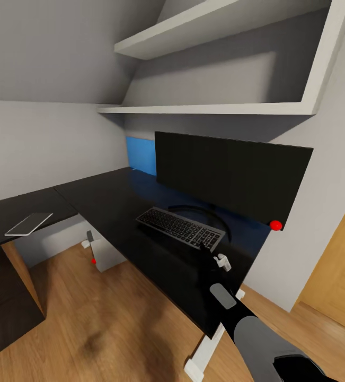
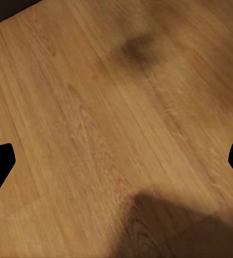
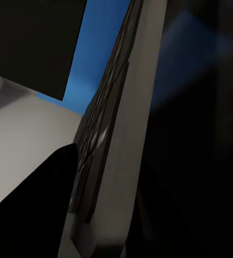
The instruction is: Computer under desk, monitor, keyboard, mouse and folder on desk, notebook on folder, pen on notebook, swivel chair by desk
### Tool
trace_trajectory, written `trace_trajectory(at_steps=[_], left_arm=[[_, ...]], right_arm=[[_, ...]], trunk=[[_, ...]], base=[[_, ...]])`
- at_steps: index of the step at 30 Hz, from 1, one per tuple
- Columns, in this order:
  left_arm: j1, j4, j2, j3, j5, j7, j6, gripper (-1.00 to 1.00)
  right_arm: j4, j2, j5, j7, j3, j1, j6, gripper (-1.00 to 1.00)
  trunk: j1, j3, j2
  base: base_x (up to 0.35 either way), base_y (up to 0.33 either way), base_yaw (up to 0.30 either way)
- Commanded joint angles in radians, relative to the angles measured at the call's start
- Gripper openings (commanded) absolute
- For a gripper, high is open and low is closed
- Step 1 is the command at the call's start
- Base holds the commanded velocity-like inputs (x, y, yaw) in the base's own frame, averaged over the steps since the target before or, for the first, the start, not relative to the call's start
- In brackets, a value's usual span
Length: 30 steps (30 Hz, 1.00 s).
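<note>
The monitor (image 1: 230, 170) stands on the glossy black desk (image 1: 114, 196) against the wall. Right in front of its stand, the keyboard (image 1: 180, 227) is held just above the desk. My right gripper (image 1: 210, 252) is at the keyboard's right end, shut on it. The right wrist view shows the keyboard's grey edge (image 3: 122, 134) running close past one dark finger (image 3: 36, 215). The light grey computer (image 1: 104, 253) stands on the floor under the desk. My left gripper (image 2: 116, 161) hangs open over bare wooden floor.
A thin white flat pad (image 1: 29, 224) lies on the desk's left wing, above black drawers (image 1: 2, 313). White shelves (image 1: 220, 109) overhang the monitor, and a blue wall panel (image 1: 140, 154) sits behind it. A white desk leg (image 1: 204, 355) and a wooden door (image 1: 336, 265) are at right.
</note>
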Motion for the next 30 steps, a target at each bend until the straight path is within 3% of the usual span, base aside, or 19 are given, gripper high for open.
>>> trace_trajectory(at_steps=[1,19,30], left_arm=[[-0.001,0.001,-0.001,0.001,0.001,0.001,-0.003,1.00],[-0.001,0.004,-0.003,0.000,0.001,0.000,-0.002,1.00],[-0.001,0.004,-0.003,0.000,0.001,0.000,-0.003,1.00]], right_arm=[[0.052,0.000,-0.012,0.002,-0.002,0.000,-0.001,-1.00],[0.053,0.000,-0.011,-0.002,-0.002,0.000,-0.004,-1.00],[0.051,0.000,-0.011,-0.065,-0.001,0.000,-0.004,-1.00]], trunk=[[0.000,-0.001,0.000],[0.000,-0.001,0.000],[0.000,-0.001,0.000]], base=[[0.000,0.000,0.000],[0.000,0.000,0.000],[0.000,0.000,0.000]])
